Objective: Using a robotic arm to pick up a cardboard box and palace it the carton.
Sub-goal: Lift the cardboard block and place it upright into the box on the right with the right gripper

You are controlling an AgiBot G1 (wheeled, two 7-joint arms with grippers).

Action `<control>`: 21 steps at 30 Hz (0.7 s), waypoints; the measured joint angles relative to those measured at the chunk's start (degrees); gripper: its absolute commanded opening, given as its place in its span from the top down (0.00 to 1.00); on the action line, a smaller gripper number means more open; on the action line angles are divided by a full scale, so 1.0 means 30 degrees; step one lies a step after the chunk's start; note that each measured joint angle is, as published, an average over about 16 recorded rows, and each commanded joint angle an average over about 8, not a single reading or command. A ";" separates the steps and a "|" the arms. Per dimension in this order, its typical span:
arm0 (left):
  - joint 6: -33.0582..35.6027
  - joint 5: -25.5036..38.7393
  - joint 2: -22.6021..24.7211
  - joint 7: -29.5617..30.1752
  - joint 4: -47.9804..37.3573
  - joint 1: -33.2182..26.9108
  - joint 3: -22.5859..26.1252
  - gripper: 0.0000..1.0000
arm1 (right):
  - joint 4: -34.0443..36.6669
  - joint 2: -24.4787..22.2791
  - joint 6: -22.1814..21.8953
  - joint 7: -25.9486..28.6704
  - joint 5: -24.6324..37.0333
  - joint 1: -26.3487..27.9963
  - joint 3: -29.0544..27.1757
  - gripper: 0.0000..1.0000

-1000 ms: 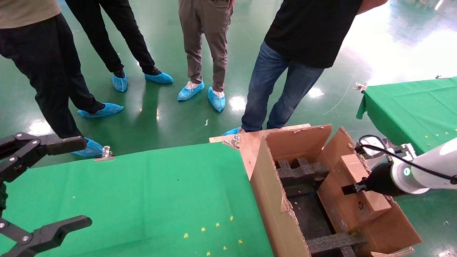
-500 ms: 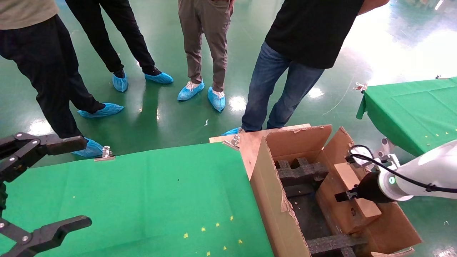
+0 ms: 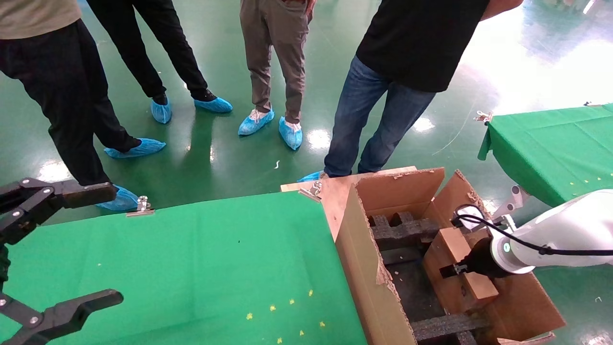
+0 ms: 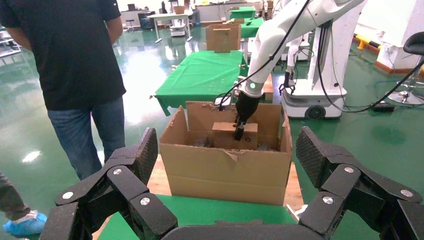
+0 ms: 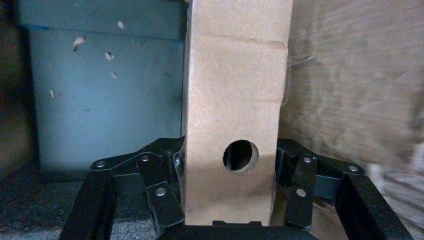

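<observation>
Right gripper point(image 5: 230, 220) is clamped on the box point(image 5: 232, 115), one finger point(image 5: 160, 187) on each side of it and the round hole facing the wrist camera. The box point(image 3: 455, 266) sits down inside the carton point(image 3: 368, 268), against its right wall, near the black foam point(image 3: 404, 230). Left gripper point(image 3: 57, 254) hangs spread wide at the near left over the green table point(image 3: 201, 258). People stand on the far side.

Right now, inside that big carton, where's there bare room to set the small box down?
The right gripper holds the cardboard box inside the carton. Bare dark floor lies between the carton's left wall and the box. Black foam inserts crowd the far end and near end. The left gripper is parked over the green table.
</observation>
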State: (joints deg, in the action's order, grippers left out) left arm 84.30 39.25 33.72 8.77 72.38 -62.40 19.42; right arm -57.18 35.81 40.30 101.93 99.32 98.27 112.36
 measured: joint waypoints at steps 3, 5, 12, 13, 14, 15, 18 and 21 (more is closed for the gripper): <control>0.0000 -0.0001 0.0000 0.0000 0.0000 0.0000 0.0001 0.00 | 0.0792 0.0402 -0.0138 -0.0587 -0.0497 -0.0361 -0.0069 1.00; -0.0001 -0.0001 -0.0001 -0.0001 0.0000 0.0000 0.0001 0.00 | 0.1317 0.0652 -0.0202 -0.0992 -0.0832 -0.0577 -0.0131 1.00; -0.0003 -0.0004 -0.0002 -0.0002 -0.0002 0.0000 0.0002 0.00 | 0.2789 0.1334 -0.0276 -0.2239 -0.1834 -0.1104 -0.0360 0.62; -0.0003 -0.0004 -0.0002 -0.0002 -0.0002 0.0001 0.0002 0.00 | 0.2936 0.1396 -0.0272 -0.2369 -0.1946 -0.1150 -0.0389 0.49; -0.0003 -0.0004 -0.0002 -0.0002 -0.0002 0.0001 0.0002 0.00 | 0.3067 0.1450 -0.0266 -0.2484 -0.2046 -0.1190 -0.0417 0.37; -0.0004 -0.0005 -0.0002 -0.0003 -0.0003 0.0001 0.0002 0.00 | 0.3180 0.1496 -0.0258 -0.2588 -0.2137 -0.1223 -0.0443 0.24; -0.0004 -0.0006 -0.0003 -0.0003 -0.0003 0.0001 0.0002 0.00 | 0.3390 0.1578 -0.0226 -0.2795 -0.2326 -0.1279 -0.0498 0.00; -0.0005 -0.0007 -0.0003 -0.0003 -0.0004 0.0002 0.0002 0.00 | 0.3470 0.1611 -0.0202 -0.2879 -0.2414 -0.1302 -0.0525 0.00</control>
State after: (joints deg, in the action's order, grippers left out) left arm 84.29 39.23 33.71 8.76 72.37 -62.39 19.43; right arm -46.77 40.64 39.69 93.30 92.08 94.36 110.79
